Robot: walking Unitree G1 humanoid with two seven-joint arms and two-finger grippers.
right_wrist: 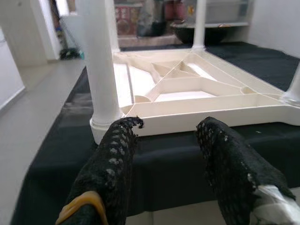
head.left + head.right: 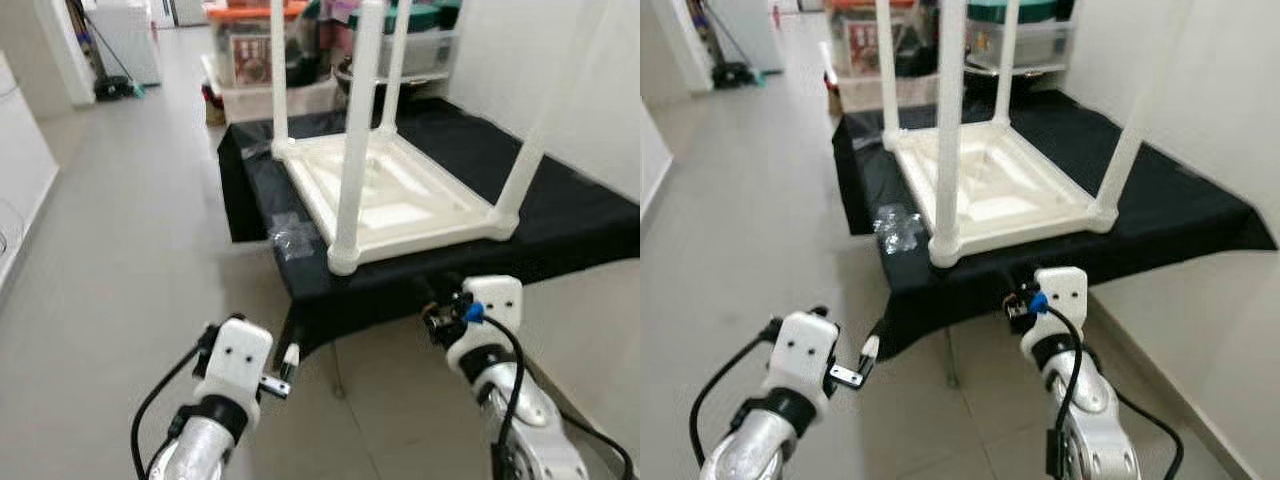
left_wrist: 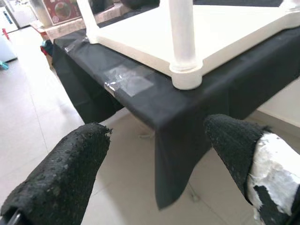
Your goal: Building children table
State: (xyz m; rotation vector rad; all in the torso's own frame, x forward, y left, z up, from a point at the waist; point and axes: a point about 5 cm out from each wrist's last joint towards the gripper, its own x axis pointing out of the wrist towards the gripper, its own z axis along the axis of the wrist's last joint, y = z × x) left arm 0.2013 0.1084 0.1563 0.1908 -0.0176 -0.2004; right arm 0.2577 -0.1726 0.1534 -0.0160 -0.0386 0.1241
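Note:
A white plastic children's table (image 2: 390,190) lies upside down on a surface draped in black cloth (image 2: 570,215). Its legs stand upright at the corners, and the nearest leg (image 2: 355,150) rises at the front corner. My left gripper (image 2: 286,366) hangs open in front of and to the left of the cloth's front corner, with nothing between its fingers (image 3: 61,178). My right gripper (image 2: 440,298) is open too, just in front of the cloth's front edge and level with the tabletop rim (image 1: 201,117). Its fingers (image 1: 115,164) are empty.
Clear tape is stuck on the cloth beside the nearest leg. Storage boxes (image 2: 260,50) and a dark pan (image 2: 365,80) crowd the back. A white wall (image 2: 570,60) runs along the right. Open grey floor (image 2: 130,250) stretches to the left.

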